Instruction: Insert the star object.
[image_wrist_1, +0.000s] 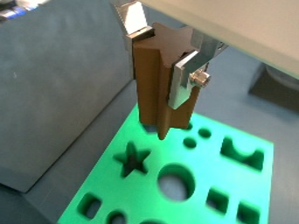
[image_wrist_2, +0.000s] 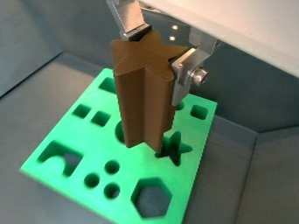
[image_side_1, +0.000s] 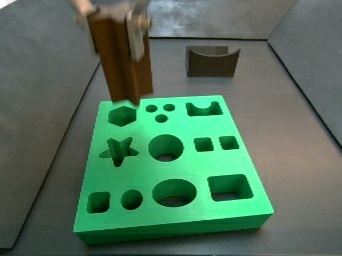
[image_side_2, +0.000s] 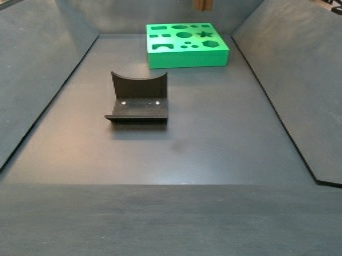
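My gripper is shut on the star object, a tall brown ridged column, held upright near its top between the silver fingers. It also shows in a wrist view and in a side view. The column hangs above the green board, over its far left corner near the hexagon hole. The star-shaped hole lies open and empty, nearer the camera than the column's lower end. The hole shows in both wrist views, partly behind the column in one.
The board has several other holes, among them a large round one and a square one. The dark fixture with a curved notch stands apart from the board on the grey floor, also in a side view. Grey walls ring the floor.
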